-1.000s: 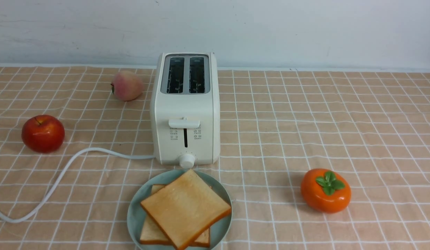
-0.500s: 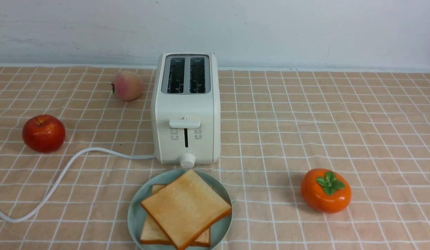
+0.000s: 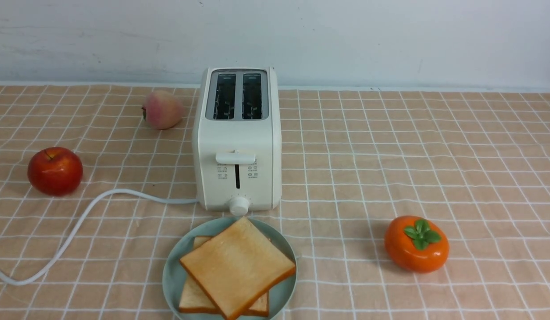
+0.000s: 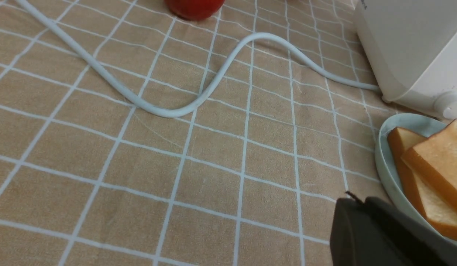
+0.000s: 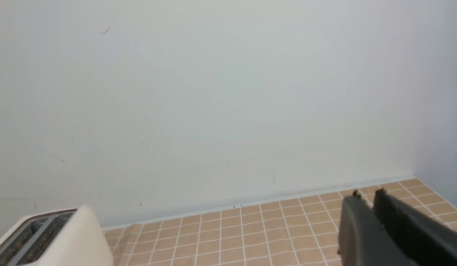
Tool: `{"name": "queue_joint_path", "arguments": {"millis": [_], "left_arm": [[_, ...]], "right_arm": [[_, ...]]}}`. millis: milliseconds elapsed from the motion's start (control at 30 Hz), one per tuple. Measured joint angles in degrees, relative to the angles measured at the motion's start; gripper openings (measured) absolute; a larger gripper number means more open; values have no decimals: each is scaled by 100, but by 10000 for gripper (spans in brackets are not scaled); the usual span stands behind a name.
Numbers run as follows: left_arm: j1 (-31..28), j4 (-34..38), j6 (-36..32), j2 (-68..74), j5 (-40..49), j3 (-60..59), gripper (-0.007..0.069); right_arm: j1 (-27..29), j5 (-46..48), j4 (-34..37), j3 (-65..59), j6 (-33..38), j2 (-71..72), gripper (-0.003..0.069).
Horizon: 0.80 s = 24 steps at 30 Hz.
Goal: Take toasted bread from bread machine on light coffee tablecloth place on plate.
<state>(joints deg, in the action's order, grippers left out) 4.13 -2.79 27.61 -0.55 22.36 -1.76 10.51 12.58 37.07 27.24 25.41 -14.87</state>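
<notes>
So from where I'm standing this looks basically finished. Both slices of the toasted bread point(image 3: 237, 266) are stacked on the plate point(image 3: 173, 275), top one skewed across the one under it, and the plate sits at the near edge of the tablecloth point(image 3: 435, 155), just in front of the bread machine point(image 3: 237, 142). Both slots on the machine look empty, nothing poking out. So nothing left to pull, as far as I can see.

The left gripper point(image 4: 356, 203) hangs low over the cloth right beside the plate's rim, jaws pressed together, holding nothing. The right gripper point(image 5: 366, 195) is up in the air, pointed at the back wall, jaws almost together with just a thin slit between them, also empty-handed.

My guess is the arms only need to park now.
</notes>
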Motion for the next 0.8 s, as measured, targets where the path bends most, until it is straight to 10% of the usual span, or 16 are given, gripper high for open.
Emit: {"name": "queue_joint_path", "arguments": {"millis": [800], "left_arm": [[0, 0, 0, 0, 0, 0, 45]], "right_arm": [[158, -29, -197, -44, 18, 321, 93]]}}
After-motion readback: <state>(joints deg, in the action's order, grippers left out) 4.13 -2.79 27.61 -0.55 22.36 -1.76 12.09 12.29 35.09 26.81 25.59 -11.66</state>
